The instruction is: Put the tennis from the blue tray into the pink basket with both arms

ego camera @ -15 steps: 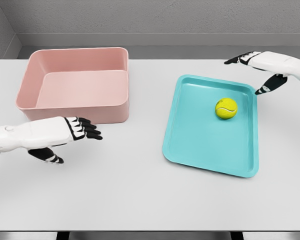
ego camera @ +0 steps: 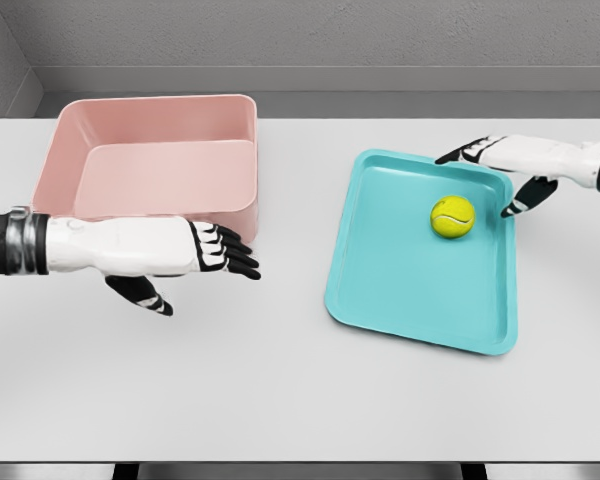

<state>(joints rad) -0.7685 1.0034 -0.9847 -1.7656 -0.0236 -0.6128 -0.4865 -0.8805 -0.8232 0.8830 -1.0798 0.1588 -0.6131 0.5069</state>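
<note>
Yellow-green fuzzy tennis ball (ego camera: 452,217) lay just below-left of the right robot hand (ego camera: 500,165) (fingers spread, empty); left robot hand (ego camera: 195,255), also spread, was farther off.

Bare table (ego camera: 280,380) between pink basket (ego camera: 150,165) and blue tray (ego camera: 410,280), nothing in between.

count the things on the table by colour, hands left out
pink: 1, the basket
blue: 1, the tray
yellow-green: 1, the tennis ball, lying in the tray
total: 3
</note>
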